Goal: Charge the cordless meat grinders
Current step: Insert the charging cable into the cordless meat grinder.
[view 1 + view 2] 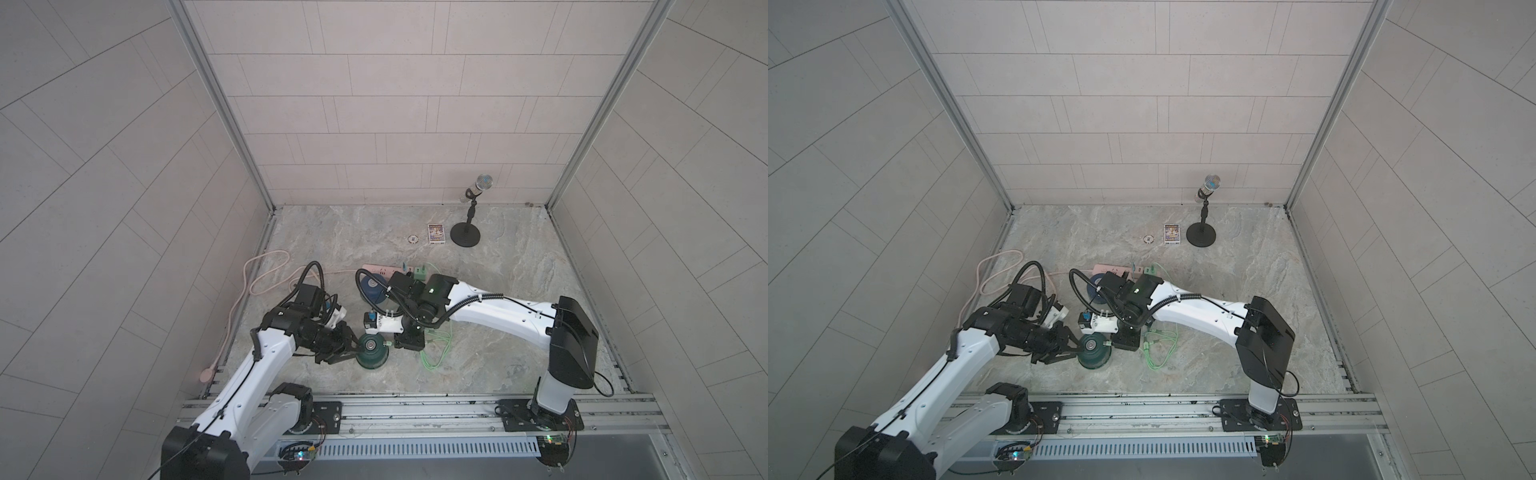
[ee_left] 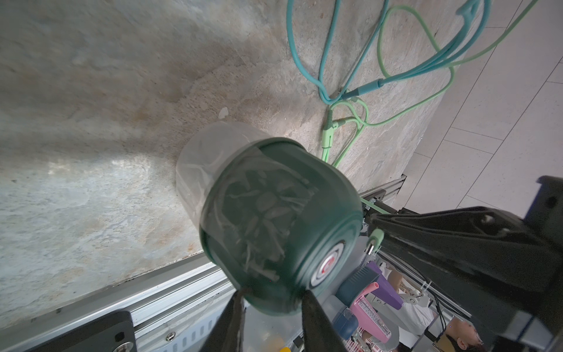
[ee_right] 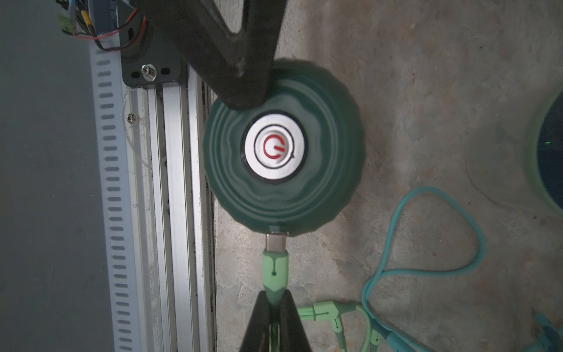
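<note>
The dark green cordless meat grinder point(image 1: 372, 351) point(image 1: 1094, 351) point(image 2: 274, 219) point(image 3: 283, 189), with a silver centre and a red power mark, stands on a clear cup near the front of the table. My left gripper point(image 1: 356, 348) point(image 2: 272, 297) is shut on its sides. My right gripper point(image 1: 393, 343) point(image 3: 275, 297) is shut on a light green charging plug point(image 3: 275, 268). The plug's metal tip meets the port on the grinder's rim. The dark blue grinder point(image 1: 371, 286) point(image 1: 1093, 289) sits behind, partly hidden by the right arm.
A pink power strip point(image 1: 380, 269) with a green adapter point(image 1: 419, 273) lies behind the blue grinder. Loose green cables point(image 1: 436, 349) and a teal cable point(image 3: 426, 268) lie to the right. A microphone stand point(image 1: 465, 237) and a small card box point(image 1: 435, 234) stand at the back.
</note>
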Motion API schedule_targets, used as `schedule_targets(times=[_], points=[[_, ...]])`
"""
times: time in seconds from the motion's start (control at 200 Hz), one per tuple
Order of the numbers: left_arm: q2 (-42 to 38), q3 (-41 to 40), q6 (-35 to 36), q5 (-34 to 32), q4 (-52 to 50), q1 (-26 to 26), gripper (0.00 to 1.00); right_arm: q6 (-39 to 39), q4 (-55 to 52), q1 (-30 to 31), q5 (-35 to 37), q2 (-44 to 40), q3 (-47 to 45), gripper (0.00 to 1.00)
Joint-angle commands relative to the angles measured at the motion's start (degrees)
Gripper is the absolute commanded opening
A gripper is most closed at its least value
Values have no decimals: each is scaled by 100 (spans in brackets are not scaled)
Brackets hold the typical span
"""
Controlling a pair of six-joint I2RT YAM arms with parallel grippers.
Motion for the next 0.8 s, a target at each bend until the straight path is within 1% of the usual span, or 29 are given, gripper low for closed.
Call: schedule_targets(times=[0.0, 0.26, 0.605, 0.796], points=[[28, -76, 90, -243, -55, 12, 33, -89, -196, 34, 10, 61, 4, 8], [18, -72, 89, -236, -55, 10, 33, -143, -184, 34, 136, 11, -135, 8], [27, -72, 92, -236, -47, 13, 33, -128, -128, 95, 351, 162, -19, 8], [25, -73, 101, -217, -49, 12, 33, -114, -118, 104, 355, 162, 20, 8]])
